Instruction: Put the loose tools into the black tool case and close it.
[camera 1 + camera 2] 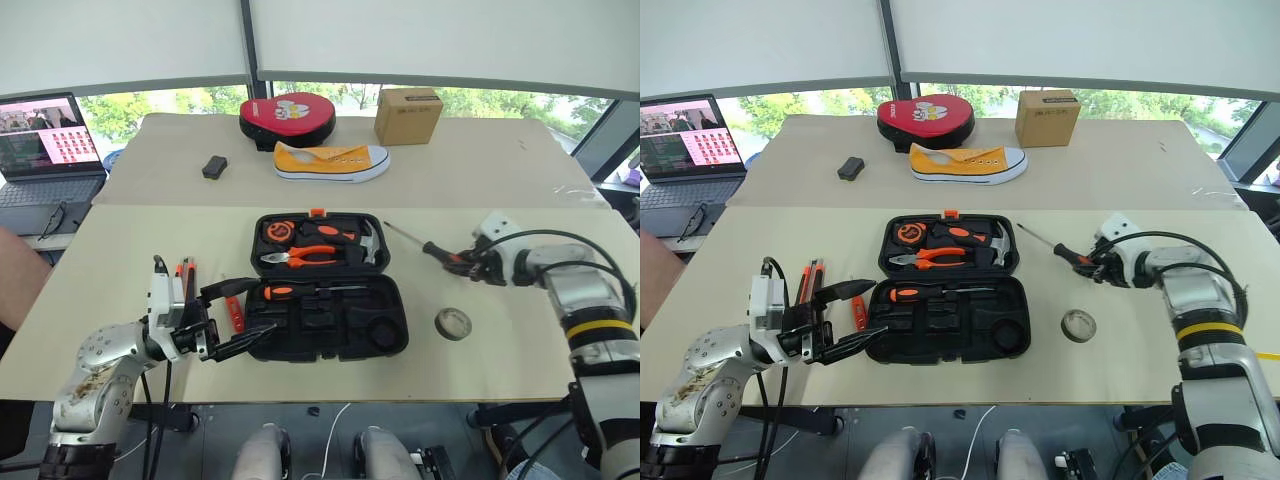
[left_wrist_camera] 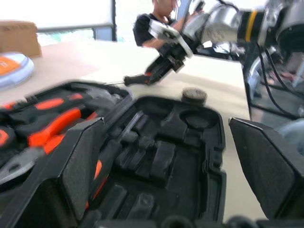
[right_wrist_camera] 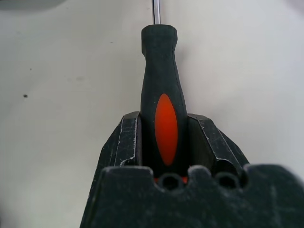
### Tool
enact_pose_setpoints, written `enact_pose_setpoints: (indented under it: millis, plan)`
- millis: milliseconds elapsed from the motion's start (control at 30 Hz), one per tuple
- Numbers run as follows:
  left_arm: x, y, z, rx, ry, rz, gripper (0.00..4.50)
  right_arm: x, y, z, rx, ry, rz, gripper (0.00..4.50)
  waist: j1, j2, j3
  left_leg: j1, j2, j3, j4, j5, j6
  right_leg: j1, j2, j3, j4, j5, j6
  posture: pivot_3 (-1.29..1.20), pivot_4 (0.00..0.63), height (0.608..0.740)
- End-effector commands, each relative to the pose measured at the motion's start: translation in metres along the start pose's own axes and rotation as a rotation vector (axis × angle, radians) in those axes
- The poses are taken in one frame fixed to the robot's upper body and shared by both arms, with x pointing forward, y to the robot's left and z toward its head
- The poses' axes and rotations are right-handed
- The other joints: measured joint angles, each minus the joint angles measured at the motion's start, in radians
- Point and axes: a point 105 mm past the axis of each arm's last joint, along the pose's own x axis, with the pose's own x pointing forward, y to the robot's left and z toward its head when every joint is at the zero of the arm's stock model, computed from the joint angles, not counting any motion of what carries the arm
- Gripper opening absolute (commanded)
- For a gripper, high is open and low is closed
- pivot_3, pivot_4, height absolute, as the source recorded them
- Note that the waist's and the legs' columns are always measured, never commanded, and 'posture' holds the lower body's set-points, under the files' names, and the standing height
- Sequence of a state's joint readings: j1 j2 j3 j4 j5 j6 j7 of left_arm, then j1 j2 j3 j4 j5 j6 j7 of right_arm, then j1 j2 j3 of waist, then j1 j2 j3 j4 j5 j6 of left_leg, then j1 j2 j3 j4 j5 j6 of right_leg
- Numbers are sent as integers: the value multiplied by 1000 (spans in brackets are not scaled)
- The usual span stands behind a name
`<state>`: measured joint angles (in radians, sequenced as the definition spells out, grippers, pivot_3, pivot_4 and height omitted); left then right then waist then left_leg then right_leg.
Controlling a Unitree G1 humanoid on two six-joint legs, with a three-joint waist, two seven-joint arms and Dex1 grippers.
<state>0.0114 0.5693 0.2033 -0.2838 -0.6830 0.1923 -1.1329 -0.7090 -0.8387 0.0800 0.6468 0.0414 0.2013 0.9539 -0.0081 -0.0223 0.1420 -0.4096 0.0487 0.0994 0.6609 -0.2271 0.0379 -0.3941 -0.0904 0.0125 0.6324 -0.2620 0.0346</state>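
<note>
Two grippers work over the pale desk (image 1: 120, 250) in the head views. Nearest, at lower left, the left gripper (image 1: 228, 318) hangs with its fingers spread wide and empty, tips just at the near left corner of the black tool case (image 1: 325, 286). Just beside those fingers lie a small slim orange tester screwdriver (image 1: 233, 313) and, further left, an orange-black utility knife (image 1: 185, 277). The case lies open in the centre of the frame: its near half holds one long orange-and-black-handled screwdriver (image 1: 300, 291) along the hinge side above bare moulded slots, and its far half holds pliers (image 1: 300, 257), a hammer (image 1: 345, 238) and a tape measure (image 1: 275, 231). Right of the case's near half, a small grey tape roll (image 1: 453, 323) lies flat on the desk. Further up at right, the right gripper (image 3: 164, 137) has its fingers clenched on the handle of the second screwdriver (image 3: 160, 90), whose shaft points toward the case's far right corner. Beyond, on the far desk (image 1: 500, 150), lie a yellow sneaker (image 1: 331, 162), a round red-and-black pad (image 1: 287, 119), a cardboard box (image 1: 407, 115) and a small black object (image 1: 214, 166); a laptop (image 1: 45, 150) stands at upper left.
</note>
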Motion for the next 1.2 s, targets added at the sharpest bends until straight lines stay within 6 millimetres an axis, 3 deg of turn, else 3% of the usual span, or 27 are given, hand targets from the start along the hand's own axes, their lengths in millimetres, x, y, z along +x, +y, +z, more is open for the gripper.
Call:
enact_pose_setpoints:
  millis: [33, 100, 167, 300, 367, 500, 633, 767, 1133, 1200]
  plan:
    - [-11, 2, 7, 30, -13, 47, 4500, -17, 3, 64, -161, -251, 26, 1016, -7, 0, 0, 0, 0, 0, 0, 0, 0, 0, 0, 0, 0, 0, 0, 0, 150, 740]
    - [-18, 2, 2, 33, 12, 66, 4500, -17, 31, 88, -225, -366, 165, 1016, -21, 0, 0, 2, 1, 1, -1, 0, 0, 0, 2, 1, 0, 0, 0, 0, 150, 740]
    - [-32, 2, -10, 52, 74, 90, 4500, -15, 84, 105, -339, -415, 437, 1016, -34, 0, 0, 3, 3, 1, -2, 0, 0, 1, 5, 1, 0, 0, 0, 0, 150, 740]
    - [-52, 2, -21, 51, 136, 131, 4500, -4, 144, 112, -426, -340, 714, 1016, -32, 1, 0, 3, 5, -1, -2, -1, -2, 0, 7, 1, 1, 0, -1, 0, 150, 740]
    - [-58, 1, -23, 49, 156, 146, 4500, 8, 165, 118, -461, -319, 746, 1016, -22, 0, 1, 2, 5, 0, -2, -1, -2, -2, 4, 0, 1, 0, -1, 0, 150, 740]
    - [-59, 1, -20, 62, 154, 158, 4500, 25, 172, 108, -509, -214, 720, 1016, 0, 0, 1, -1, 1, 1, 0, -1, -2, -7, -3, 0, 5, 0, -1, 0, 150, 740]
    - [-58, -1, -17, 72, 156, 155, 4500, 32, 163, 99, -546, -153, 660, 1016, 13, -1, 1, -6, 0, 3, 2, -1, -1, -11, -4, -1, 7, 0, -1, 0, 150, 740]
    - [-57, -1, -16, 76, 159, 154, 4500, 30, 153, 89, -586, -92, 654, 1016, 10, -1, 1, -5, 1, 3, 2, 0, -1, -11, -2, -1, 9, -1, -2, 0, 150, 740]
    - [-53, 2, -17, 85, 155, 151, 4500, 24, 151, 81, -515, -61, 649, 1016, 2, -1, 1, -5, 1, 3, 2, 0, -1, -11, -1, -1, 9, -1, -2, 0, 150, 740]
    - [-52, 2, -17, 84, 154, 150, 4500, 23, 154, 82, -502, -72, 673, 2022, 2, -1, 1, -5, 1, 3, 2, 0, -1, -11, -1, -1, 9, -1, -2, 0, 150, 740]
